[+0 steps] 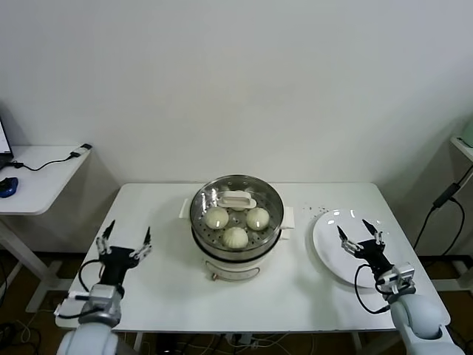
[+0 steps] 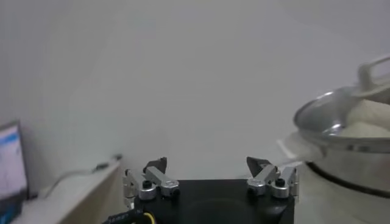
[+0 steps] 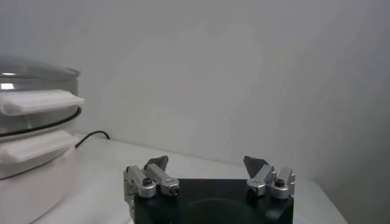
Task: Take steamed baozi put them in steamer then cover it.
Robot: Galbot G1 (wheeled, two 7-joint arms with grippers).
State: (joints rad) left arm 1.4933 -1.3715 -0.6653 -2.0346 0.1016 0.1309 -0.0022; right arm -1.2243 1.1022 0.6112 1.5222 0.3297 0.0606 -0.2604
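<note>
Covering steamer (image 1: 236, 240): cover (image 1: 236, 201)

A plain lab or test room: bare white wall (image 1: 236, 81), white table (image 1: 162, 288), side desk (image 1: 37, 177) with laptop (image 1: 4, 144), mouse (image 1: 7, 186) and cables.

A plain white wall (image 1: 236, 81) fills the back of the room, evenly lit. A white rectangular table (image 1: 162, 288) stands against it. Off the table's left edge sits a white side desk (image 1: 41, 177) carrying a cable (image 1: 52, 161), a blue mouse (image 1: 7, 186) and a laptop screen's edge (image 1: 4, 140). Beyond the right edge, a black cable (image 1: 447, 196) hangs near another white surface (image 1: 462, 146). The floor beneath is dim.
</note>
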